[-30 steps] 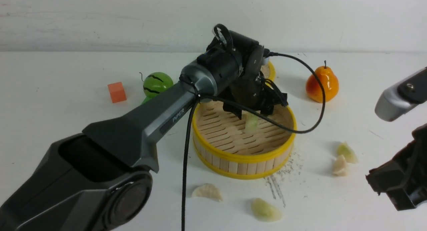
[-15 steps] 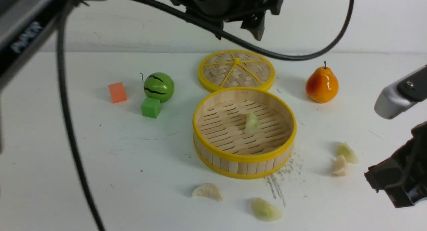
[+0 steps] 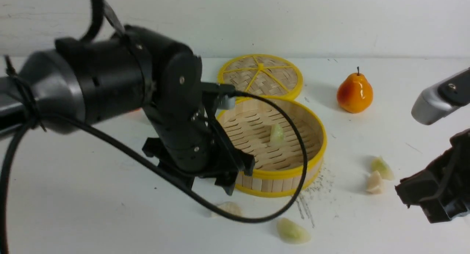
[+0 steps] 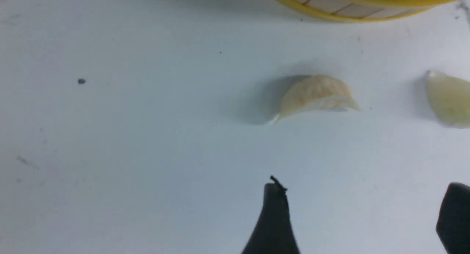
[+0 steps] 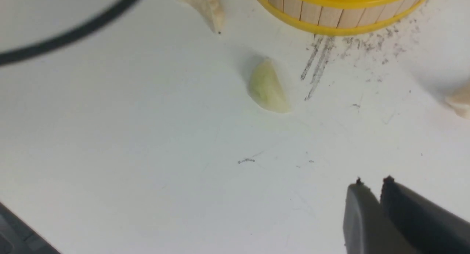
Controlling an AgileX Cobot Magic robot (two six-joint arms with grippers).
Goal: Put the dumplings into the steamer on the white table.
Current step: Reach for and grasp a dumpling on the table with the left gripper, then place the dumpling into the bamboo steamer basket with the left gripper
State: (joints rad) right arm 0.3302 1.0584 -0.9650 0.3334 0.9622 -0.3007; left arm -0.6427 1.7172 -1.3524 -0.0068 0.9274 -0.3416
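Note:
The bamboo steamer (image 3: pixel 281 172) stands mid-table with one pale green dumpling (image 3: pixel 277 134) on its slats. Several more dumplings lie on the white table (image 3: pixel 73 210): a whitish one (image 3: pixel 228 207) and a greenish one (image 3: pixel 292 231) in front of the steamer, and two (image 3: pixel 377 175) to its right. My left gripper (image 3: pixel 209 182) hangs open just left of the steamer's front, above the whitish dumpling (image 4: pixel 315 97). In the left wrist view the gripper (image 4: pixel 363 195) holds nothing. My right gripper (image 5: pixel 372 184) is shut and empty, raised near the right edge, short of the greenish dumpling (image 5: pixel 267 89).
The flat woven lid (image 3: pixel 260 76) lies behind the steamer, and an orange pear (image 3: pixel 354 92) stands at the back right. My left arm's bulk and its black cable (image 3: pixel 257 219) hide the table's left middle. Dark scratch marks (image 3: pixel 304 206) run by the steamer's front.
My left gripper rose out of the steamer, leaving the green dumpling there, then came down in front of the steamer's left side. The right gripper crept slightly left.

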